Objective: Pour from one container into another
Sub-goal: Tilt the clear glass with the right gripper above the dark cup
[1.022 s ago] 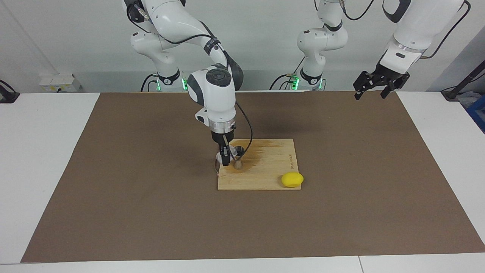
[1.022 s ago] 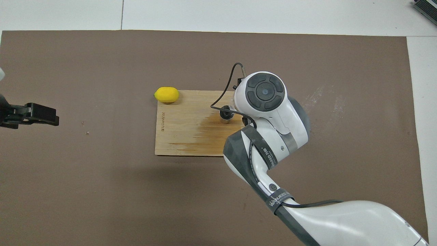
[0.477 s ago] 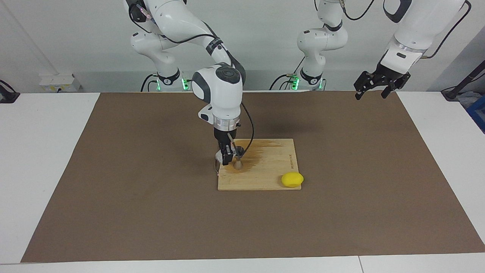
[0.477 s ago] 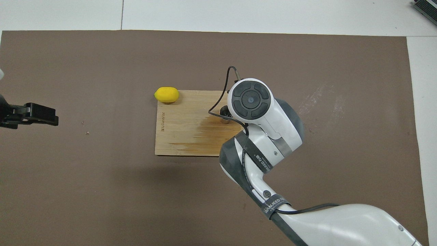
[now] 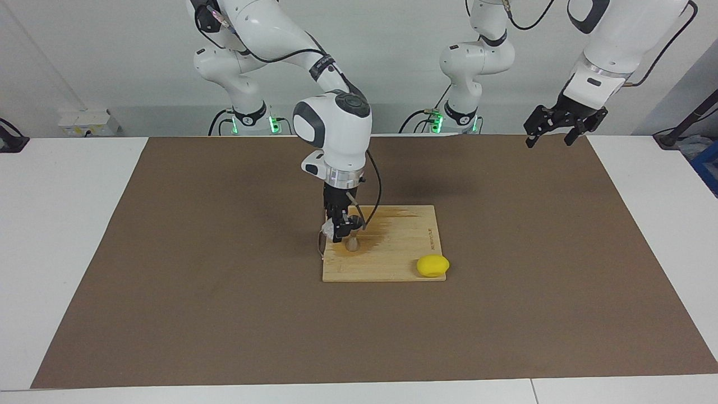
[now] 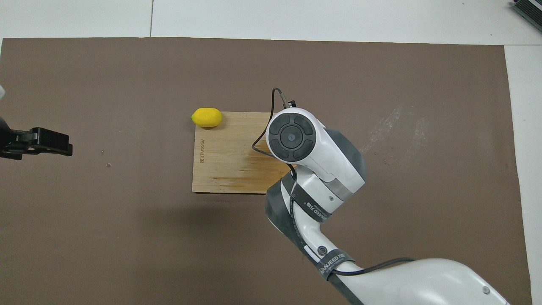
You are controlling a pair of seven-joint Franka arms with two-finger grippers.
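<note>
Right now the pour looks to be under way, not finished. The right gripper [image 5: 340, 229] is low over the wooden board [image 5: 404, 252], at the board's end toward the right arm. Its jaws are pressed shut on the clear cup [image 5: 327, 228], which is lifted and looks tipped toward the metal jigger [image 5: 352, 242]. The jigger stands upright on the board, just beside the cup. I cannot see any liquid. Setting the cup back down is left, I think. The left gripper [image 5: 561, 124] waits in the air over the mat's side edge, jaws spread wide and holding nothing. A yellow lemon [image 5: 432, 265] lies at the board's corner.
</note>
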